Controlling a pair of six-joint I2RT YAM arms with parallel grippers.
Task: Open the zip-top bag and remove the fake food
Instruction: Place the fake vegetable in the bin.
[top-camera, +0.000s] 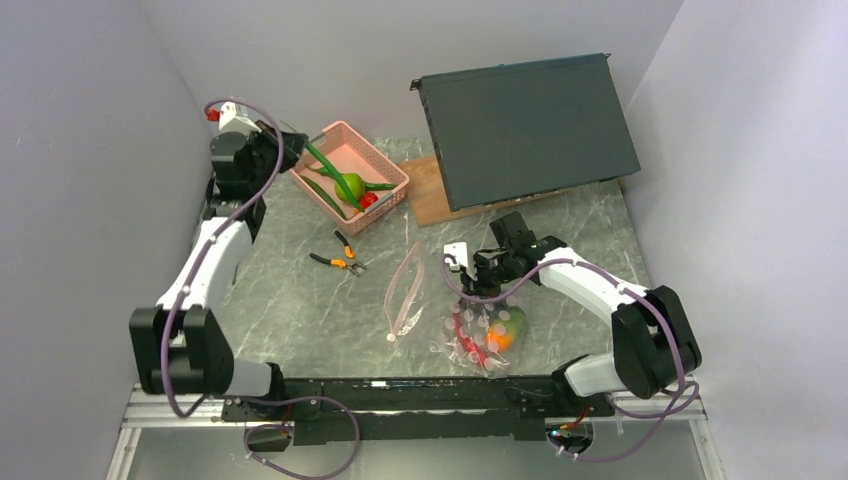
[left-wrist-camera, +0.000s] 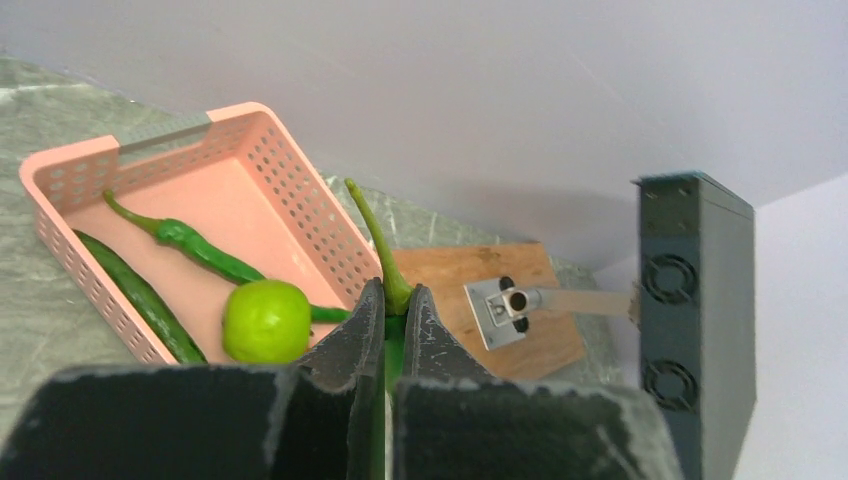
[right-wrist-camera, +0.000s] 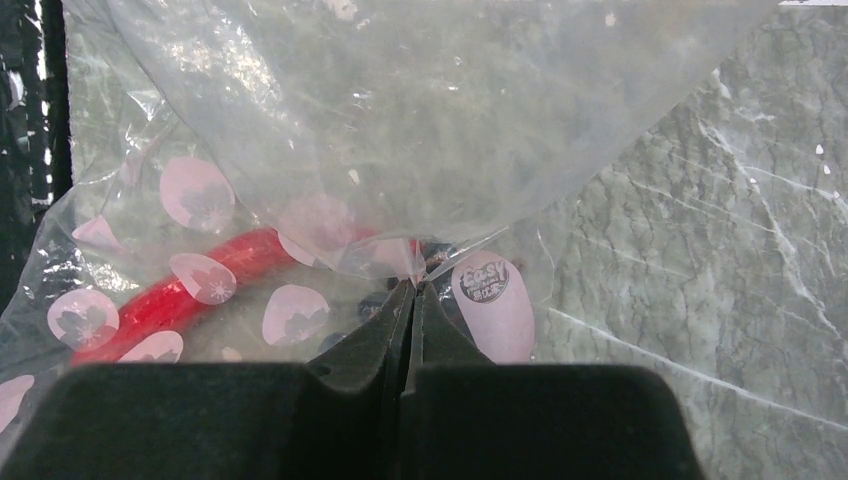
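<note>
In the left wrist view my left gripper (left-wrist-camera: 392, 303) is shut on the stem end of a long curved green pepper (left-wrist-camera: 372, 232), held above the near corner of the pink basket (left-wrist-camera: 150, 140). A green apple (left-wrist-camera: 265, 320), a second pepper (left-wrist-camera: 200, 250) and a cucumber (left-wrist-camera: 140, 300) lie in the basket. The right gripper (right-wrist-camera: 413, 287) is shut on a fold of the zip-top bag (right-wrist-camera: 400, 120), lifting the clear plastic off the table. A red piece (right-wrist-camera: 190, 290) shows inside the bag. From above, the orange-green mango (top-camera: 508, 328) also sits in the bag (top-camera: 470, 335), and its pink zip strip (top-camera: 405, 285) trails to the left.
Orange-handled pliers (top-camera: 340, 260) lie between the basket (top-camera: 390, 165) and the bag. A wooden board (top-camera: 428, 190) and a large dark box (top-camera: 525, 125) held up on a post fixed to it stand at the back right. Grey walls close in on both sides.
</note>
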